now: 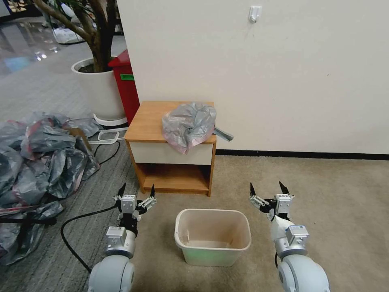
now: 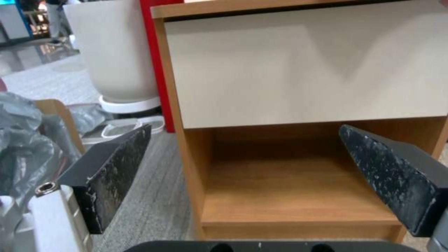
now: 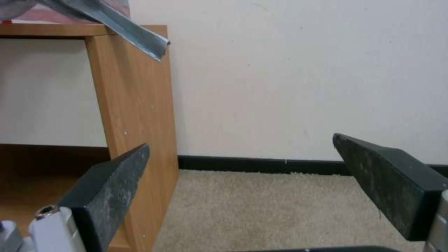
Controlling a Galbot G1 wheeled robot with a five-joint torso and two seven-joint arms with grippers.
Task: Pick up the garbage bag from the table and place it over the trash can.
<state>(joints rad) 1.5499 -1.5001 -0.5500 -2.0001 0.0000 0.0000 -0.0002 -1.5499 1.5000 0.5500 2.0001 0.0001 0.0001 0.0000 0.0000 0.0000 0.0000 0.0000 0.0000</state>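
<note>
- Slumping at the front right corner of the boxy wooden nightstand, the crinkled translucent grey garbage bag overhangs the edge.
- Cream rounded-rectangular plastic bin stands on beige carpet, between released left gripper and released right gripper.

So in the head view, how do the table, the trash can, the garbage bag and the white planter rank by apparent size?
1. Table, largest.
2. Trash can, though it sits nearest the camera, which inflates it.
3. White planter and garbage bag look roughly alike; the planter stands farther back and is partly hidden by the red box, so I won't rank them.
</note>
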